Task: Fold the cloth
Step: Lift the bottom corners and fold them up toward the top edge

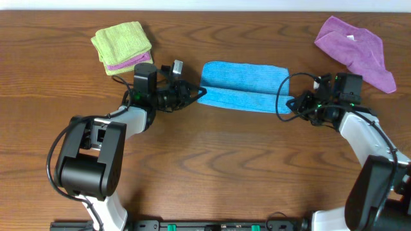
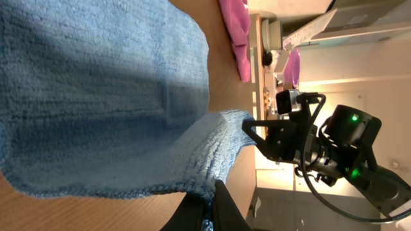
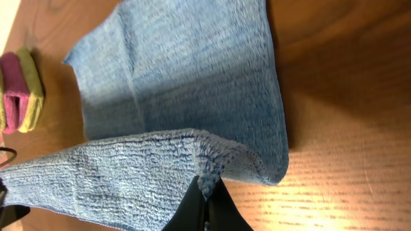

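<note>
Overhead, the cloth (image 1: 244,85) lies across the far middle of the table (image 1: 212,167), between the two arms, with its near edge raised off the wood. The left gripper (image 1: 199,94) is pressed together on the near left corner and the right gripper (image 1: 290,102) is likewise pinched on the near right corner. A lime-green folded cloth (image 1: 122,45) sits well apart at far left and a purple cloth (image 1: 356,42) lies crumpled at far right. In the left wrist view, the fingers are clamped on a fold of blue terry at the bottom of the frame, and the lifted edge runs across to the opposite arm. Beyond the table edge the room is brightly lit and cluttered, with details unclear. In the right wrist view, the jaws are closed on the corner, the raised flap is doubled over the flat layer, and the brown wood grain is bare beside it. Judgement: the first half-fold is in hand. The next move calls for both corners to travel level to the far edge and align there before release.
</note>
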Tool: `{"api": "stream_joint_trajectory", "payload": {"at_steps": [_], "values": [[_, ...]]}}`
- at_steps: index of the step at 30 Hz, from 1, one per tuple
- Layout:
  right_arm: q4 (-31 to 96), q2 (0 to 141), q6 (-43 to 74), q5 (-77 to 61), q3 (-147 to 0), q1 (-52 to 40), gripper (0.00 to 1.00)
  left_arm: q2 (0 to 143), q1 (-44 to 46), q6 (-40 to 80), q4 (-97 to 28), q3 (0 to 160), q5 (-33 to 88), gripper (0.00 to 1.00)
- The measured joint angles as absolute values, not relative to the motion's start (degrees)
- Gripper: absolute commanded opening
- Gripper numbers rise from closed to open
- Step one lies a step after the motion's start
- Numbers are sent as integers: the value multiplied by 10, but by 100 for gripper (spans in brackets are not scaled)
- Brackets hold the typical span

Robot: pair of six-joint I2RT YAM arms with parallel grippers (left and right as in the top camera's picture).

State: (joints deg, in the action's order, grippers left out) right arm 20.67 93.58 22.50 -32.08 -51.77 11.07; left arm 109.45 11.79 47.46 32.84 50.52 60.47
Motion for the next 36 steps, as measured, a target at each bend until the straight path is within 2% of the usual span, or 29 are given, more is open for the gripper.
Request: {"api": "stream_joint_trajectory", "payload": {"at_steps": [10, 21, 36], "values": [[164, 939, 237, -314, -528, 98, 2, 1170, 118, 451, 302, 596, 600, 6], [164, 1050, 248, -306, -634, 84, 1, 1234, 117, 423, 240, 704, 612, 6], [161, 1115, 266, -289, -711, 81, 2, 1314, 91, 385, 168, 849, 615, 6]]}}
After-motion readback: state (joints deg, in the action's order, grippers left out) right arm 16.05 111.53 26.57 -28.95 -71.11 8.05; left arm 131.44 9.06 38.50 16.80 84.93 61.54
